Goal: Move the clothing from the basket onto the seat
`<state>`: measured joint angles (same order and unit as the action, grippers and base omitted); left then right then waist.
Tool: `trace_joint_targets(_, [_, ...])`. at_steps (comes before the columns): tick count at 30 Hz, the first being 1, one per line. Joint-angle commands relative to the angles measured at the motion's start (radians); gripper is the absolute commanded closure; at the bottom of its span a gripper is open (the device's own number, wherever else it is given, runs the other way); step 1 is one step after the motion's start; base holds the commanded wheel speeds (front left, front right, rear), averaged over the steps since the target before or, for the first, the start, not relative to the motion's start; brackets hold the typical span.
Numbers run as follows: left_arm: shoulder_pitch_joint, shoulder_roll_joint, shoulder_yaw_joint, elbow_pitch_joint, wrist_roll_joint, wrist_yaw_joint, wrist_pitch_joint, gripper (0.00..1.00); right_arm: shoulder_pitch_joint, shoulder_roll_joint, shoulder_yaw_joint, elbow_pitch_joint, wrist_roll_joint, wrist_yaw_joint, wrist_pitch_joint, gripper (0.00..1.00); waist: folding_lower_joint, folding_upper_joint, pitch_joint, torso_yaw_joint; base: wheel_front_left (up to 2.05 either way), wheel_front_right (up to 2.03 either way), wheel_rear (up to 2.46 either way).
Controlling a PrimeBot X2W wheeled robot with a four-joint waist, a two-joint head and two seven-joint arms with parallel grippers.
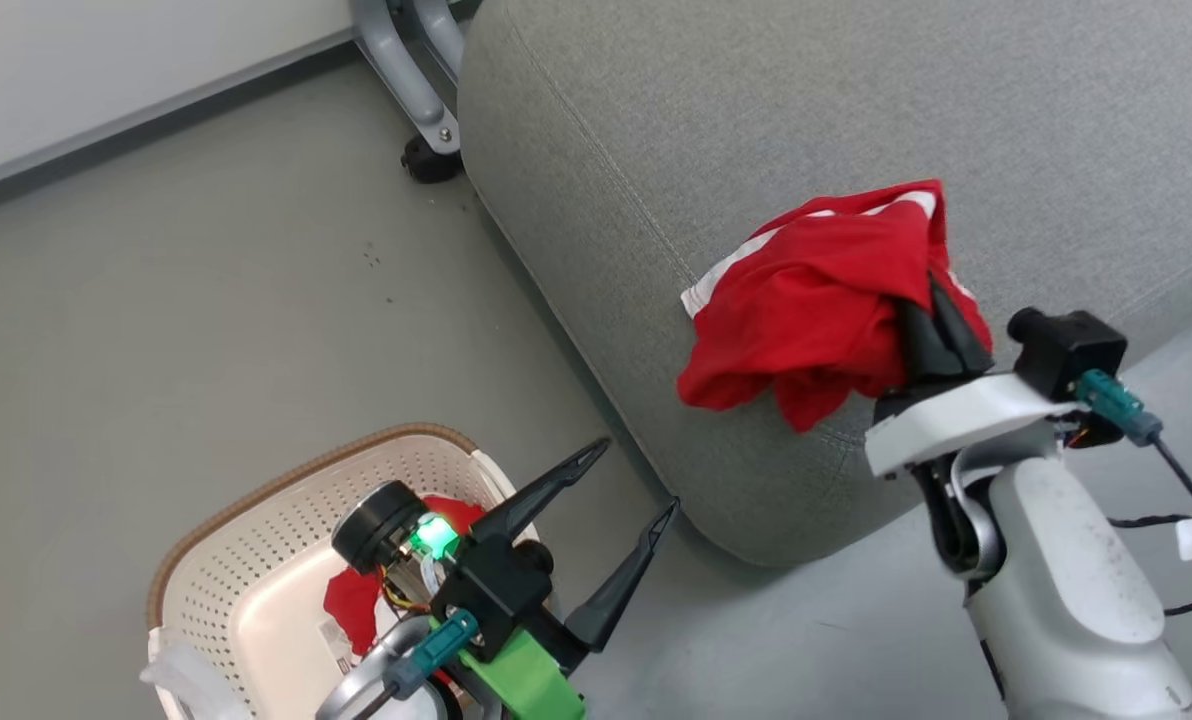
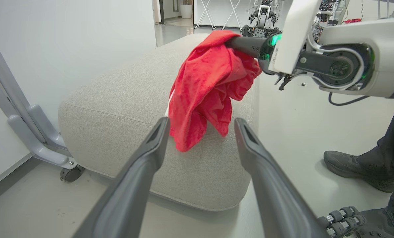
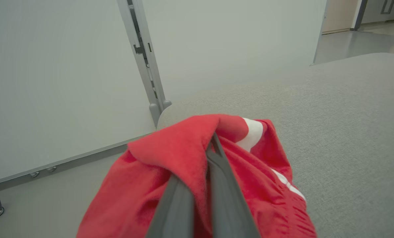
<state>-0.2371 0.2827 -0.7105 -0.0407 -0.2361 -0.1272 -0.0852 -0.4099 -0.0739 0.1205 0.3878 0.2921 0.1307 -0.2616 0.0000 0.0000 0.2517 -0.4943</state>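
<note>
The right gripper [image 1: 934,300] is clamped on a red garment [image 1: 806,310] draped over the near corner of the seat [image 1: 756,120] at 3 o'clock, not yet released. At 7 o'clock the left gripper [image 1: 636,475] gapes empty above the basket [image 1: 256,495], where a second garment [image 1: 351,600] waits: roughly halfway.

Reads to me as a robotics lab, not a home. Left wrist view, 12 o'clock: other robots [image 2: 262,18] stand in the open space behind, with white folding table legs [image 2: 223,13] just beside them. The floor [image 1: 206,300] is bare, smooth and grey. At 9 o'clock a plain white partition wall [image 2: 68,43] meets a grey metal frame [image 2: 35,138] on a caster [image 2: 70,173]. The grey seat [image 1: 856,100] sits directly on that floor. A person's dark shoe [image 2: 359,168] is at 4 o'clock.
</note>
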Motion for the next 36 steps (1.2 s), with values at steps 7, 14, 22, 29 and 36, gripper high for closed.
trace_joint_targets(7, [-0.112, 0.036, 0.002, -0.038, 0.024, -0.003, 0.021, 0.0, -0.183, -0.06, -0.14, 0.052, 0.01, 0.0, -0.005, 1.0, 0.0, 0.0, 0.189, 0.065, 0.0, 0.0, 0.0])
trace_joint_targets(14, [-0.214, 0.051, 0.002, -0.061, 0.043, -0.004, 0.013, 0.0, -0.354, -0.144, -0.261, 0.099, 0.002, 0.0, -0.004, 1.0, 0.0, 0.0, 0.313, 0.172, 0.0, 0.0, 0.0])
trace_joint_targets(22, [-0.312, 0.057, -0.028, -0.067, 0.052, -0.004, -0.006, 0.0, -0.469, -0.199, -0.374, 0.219, -0.021, 0.0, -0.004, 1.0, 0.0, 0.0, 0.418, 0.255, 0.0, 0.0, 0.0])
trace_joint_targets(29, [-0.341, 0.06, -0.055, -0.047, 0.038, -0.004, -0.014, 0.0, -0.465, -0.157, -0.46, 0.334, -0.067, 0.0, -0.004, 0.0, 0.0, 0.0, 0.439, 0.261, 0.0, 0.0, 0.0])
trace_joint_targets(36, [-0.328, 0.06, -0.051, -0.025, 0.017, 0.001, -0.039, 0.0, -0.362, -0.089, -0.501, 0.295, -0.084, 0.0, -0.004, 0.0, 0.0, 0.0, 0.405, 0.241, 0.0, 0.0, 0.0])
